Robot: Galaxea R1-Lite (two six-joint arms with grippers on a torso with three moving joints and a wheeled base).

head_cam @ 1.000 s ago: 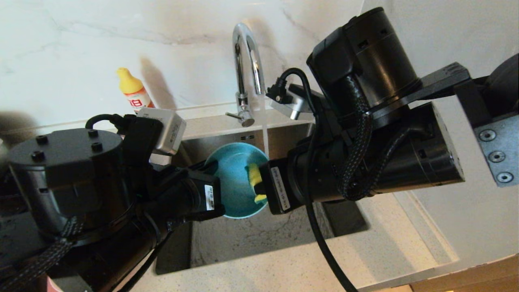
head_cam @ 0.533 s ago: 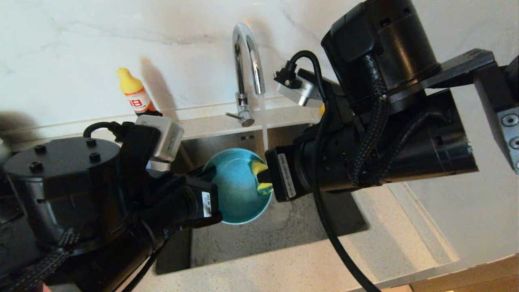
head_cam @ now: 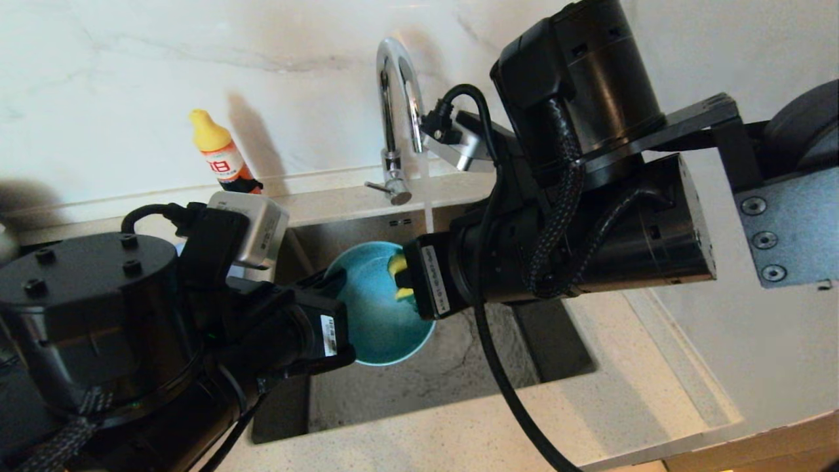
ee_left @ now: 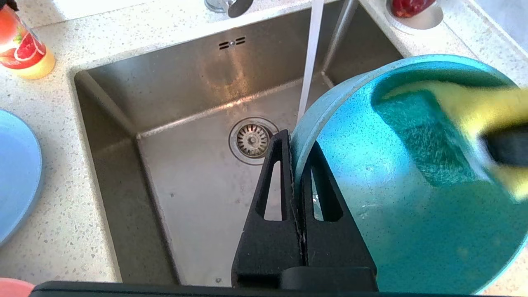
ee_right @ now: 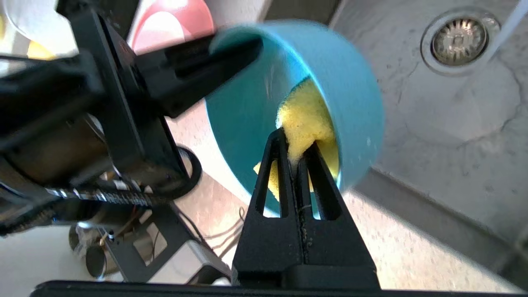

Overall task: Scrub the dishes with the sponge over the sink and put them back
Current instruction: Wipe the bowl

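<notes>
The teal bowl (head_cam: 373, 321) hangs tilted over the sink (head_cam: 419, 387), beside a thin stream of water from the chrome tap (head_cam: 396, 98). My left gripper (ee_left: 298, 142) is shut on the bowl's rim (ee_left: 303, 136), one finger inside and one outside. Reaching in from the right, my right gripper (ee_right: 296, 138) is shut on the yellow sponge (ee_right: 305, 119). The sponge (head_cam: 398, 278) presses against the inner wall of the bowl (ee_right: 354, 95). It shows blurred inside the bowl (ee_left: 404, 214) in the left wrist view. The sponge's green side shows against the bowl's inside.
An orange and yellow bottle (head_cam: 219, 154) stands on the counter behind the sink, at the left. A grey-blue plate (ee_left: 12, 177) lies left of the basin. A pink bowl (ee_right: 173, 24) sits behind the left arm. A small saucer with fruit (ee_left: 414, 10) is near the tap. The drain strainer (ee_left: 252, 140) lies below.
My right gripper has swept the sponge across the bowl's inside, first up toward the right rim, then back left. The left gripper keeps its hold on the bowl.
</notes>
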